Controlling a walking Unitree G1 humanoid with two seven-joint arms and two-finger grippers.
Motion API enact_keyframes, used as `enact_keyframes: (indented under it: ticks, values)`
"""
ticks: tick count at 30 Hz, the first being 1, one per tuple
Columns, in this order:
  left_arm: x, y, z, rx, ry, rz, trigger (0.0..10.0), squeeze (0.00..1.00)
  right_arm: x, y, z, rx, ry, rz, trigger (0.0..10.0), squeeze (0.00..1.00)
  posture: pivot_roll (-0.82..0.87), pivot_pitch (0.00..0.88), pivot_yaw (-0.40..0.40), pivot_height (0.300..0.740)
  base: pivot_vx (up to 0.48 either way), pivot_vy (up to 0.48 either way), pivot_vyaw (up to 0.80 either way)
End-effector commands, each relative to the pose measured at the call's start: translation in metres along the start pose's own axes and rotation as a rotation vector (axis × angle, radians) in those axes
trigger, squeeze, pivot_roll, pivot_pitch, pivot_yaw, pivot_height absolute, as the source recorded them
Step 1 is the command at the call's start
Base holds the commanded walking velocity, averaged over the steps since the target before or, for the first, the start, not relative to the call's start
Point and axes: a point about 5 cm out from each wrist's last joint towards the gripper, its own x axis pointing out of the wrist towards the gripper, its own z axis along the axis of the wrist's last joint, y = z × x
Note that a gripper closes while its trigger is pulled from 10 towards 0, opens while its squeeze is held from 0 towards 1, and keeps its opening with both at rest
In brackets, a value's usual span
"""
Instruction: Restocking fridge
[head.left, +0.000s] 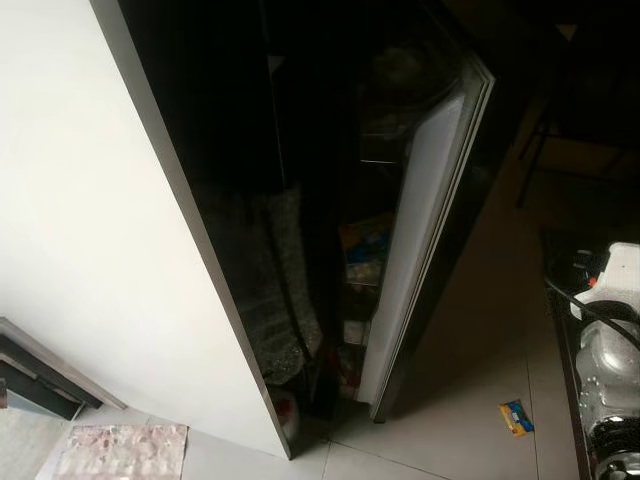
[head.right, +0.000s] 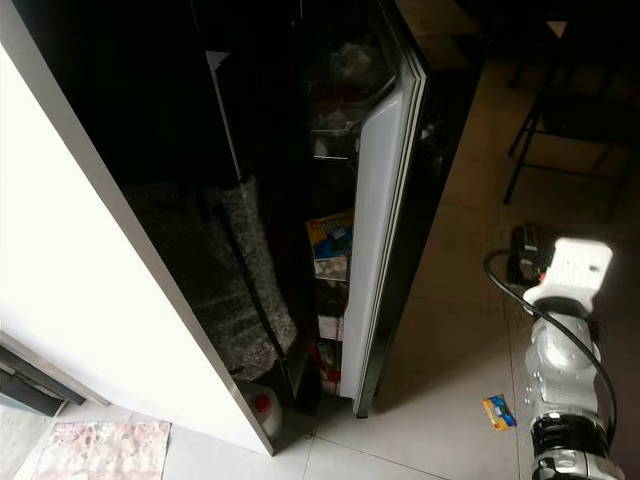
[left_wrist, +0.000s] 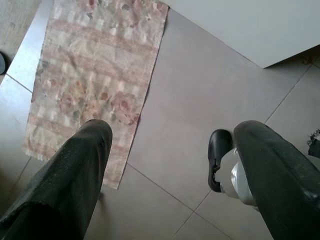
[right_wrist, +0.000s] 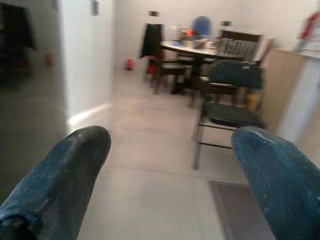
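fridge door ajar, both grippers empty

the fridge (head.right: 150, 120) stands tall and dark just ahead, its door (head.right: 375, 230) swung partly out so a narrow gap shows shelves holding a blue-and-yellow packet (head.right: 330, 238) and paler items below. nothing to stock is in either claw, so the step in hand looks like getting the door wider or fetching goods. to do that well, the robot should square up to the gap and push the door edge outward before reaching in, since the opening is too tight for an arm.

the right arm (head.right: 565, 340) is held out beside the fridge. the right gripper (right_wrist: 165, 165) has its fingers wide apart, facing a dining table (right_wrist: 200, 47) and chairs, a room the head views lack. the left gripper (left_wrist: 165, 170), fingers spread and holding nothing, points down at tiled floor (left_wrist: 200, 115) and a floral mat (left_wrist: 95, 70). a small blue packet (head.right: 498, 411) lies on the tiles.
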Motion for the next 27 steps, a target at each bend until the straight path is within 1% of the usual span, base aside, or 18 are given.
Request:
enact_keyframes:
  ticks: [1,5,6,7,8,10,13,14,15,17,18,19,22,27]
  values:
    - [-0.001,-0.005,-0.007,0.015,0.032,-0.003,10.0,0.00,0.001,0.004,-0.004,0.029,0.031,0.033,10.0,0.00,-0.09,0.047,0.063,0.740,0.000,0.000,0.00]
    - [0.001,-0.019,-0.007,0.021,0.034,-0.021,10.0,0.00,0.015,0.015,0.008,0.066,0.000,0.089,10.0,0.00,-0.08,0.047,0.066,0.740,0.000,0.000,0.00]
    - [0.001,-0.019,-0.007,0.021,0.034,-0.021,10.0,0.00,0.015,0.015,0.008,0.066,0.000,0.089,10.0,0.00,-0.08,0.047,0.066,0.740,0.000,0.000,0.00]
    - [0.001,-0.022,-0.008,0.025,0.035,-0.025,10.0,0.00,0.018,0.017,0.011,0.059,-0.007,0.108,10.0,0.00,-0.08,0.048,0.064,0.740,0.000,0.000,0.00]
    - [0.001,-0.025,-0.008,0.023,0.033,-0.027,10.0,0.00,0.021,0.018,0.015,0.071,-0.014,0.117,10.0,0.00,-0.08,0.048,0.064,0.740,0.000,0.000,0.00]
    - [0.002,-0.027,-0.007,0.024,0.032,-0.027,10.0,0.00,0.023,0.019,0.016,0.078,-0.012,0.129,10.0,0.00,-0.08,0.048,0.064,0.740,0.000,0.000,0.00]
    - [0.003,-0.033,-0.005,0.029,0.028,-0.030,10.0,0.00,0.025,0.025,0.017,0.069,-0.008,0.177,10.0,0.00,-0.07,0.048,0.062,0.740,0.000,0.000,0.00]
    - [0.003,-0.035,-0.003,0.028,0.023,-0.030,10.0,0.00,0.025,0.030,0.017,0.075,-0.011,0.211,10.0,0.00,-0.07,0.048,0.062,0.740,0.000,0.000,0.00]
    - [0.003,-0.035,-0.003,0.028,0.023,-0.030,10.0,0.00,0.025,0.030,0.017,0.075,-0.011,0.211,10.0,0.00,-0.07,0.048,0.062,0.740,0.000,0.000,0.00]
    - [0.004,-0.038,0.001,0.029,0.014,-0.033,10.0,0.00,0.024,0.040,0.017,0.099,-0.007,0.291,10.0,0.00,-0.07,0.048,0.062,0.740,0.000,0.000,0.00]
    - [0.004,-0.038,0.001,0.029,0.014,-0.033,10.0,0.00,0.024,0.040,0.017,0.099,-0.007,0.291,10.0,0.00,-0.07,0.048,0.062,0.740,0.000,0.000,0.00]
    - [0.005,-0.040,0.005,0.033,0.003,-0.035,10.0,0.00,0.023,0.050,0.016,0.105,0.000,0.368,10.0,0.00,-0.07,0.050,0.065,0.740,0.000,0.000,0.00]
    - [0.006,-0.038,0.009,0.034,-0.007,-0.032,10.0,0.00,0.024,0.059,0.016,0.108,0.003,0.440,10.0,0.00,-0.07,0.050,0.065,0.740,0.000,0.000,0.00]
    - [0.006,-0.036,0.010,0.035,-0.010,-0.029,10.0,0.00,0.027,0.067,0.019,0.090,0.001,0.472,10.0,0.00,-0.07,0.049,0.066,0.740,0.000,0.000,0.00]
